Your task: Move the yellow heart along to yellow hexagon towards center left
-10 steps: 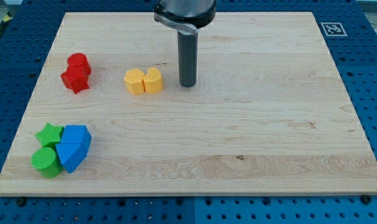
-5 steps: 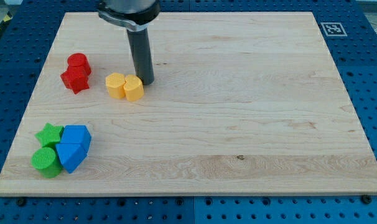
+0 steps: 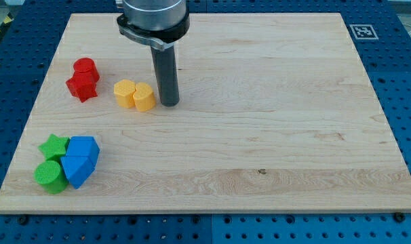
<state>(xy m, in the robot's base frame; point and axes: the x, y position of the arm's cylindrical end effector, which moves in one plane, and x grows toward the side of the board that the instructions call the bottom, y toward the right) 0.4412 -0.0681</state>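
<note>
On board: two yellow blocks, my tip beside.

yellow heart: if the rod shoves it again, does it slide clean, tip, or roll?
The yellow heart looks squat and flat-based, so it likely slides rather than tips or rolls. It touches the yellow hexagon, so both probably move together. My tip sits just to its right; an off-centre push may rotate it.

My tip standing just beside the yellow heart on the view's right, yellow hexagon touching the heart's left, I am seeing red blocks further left.
</note>
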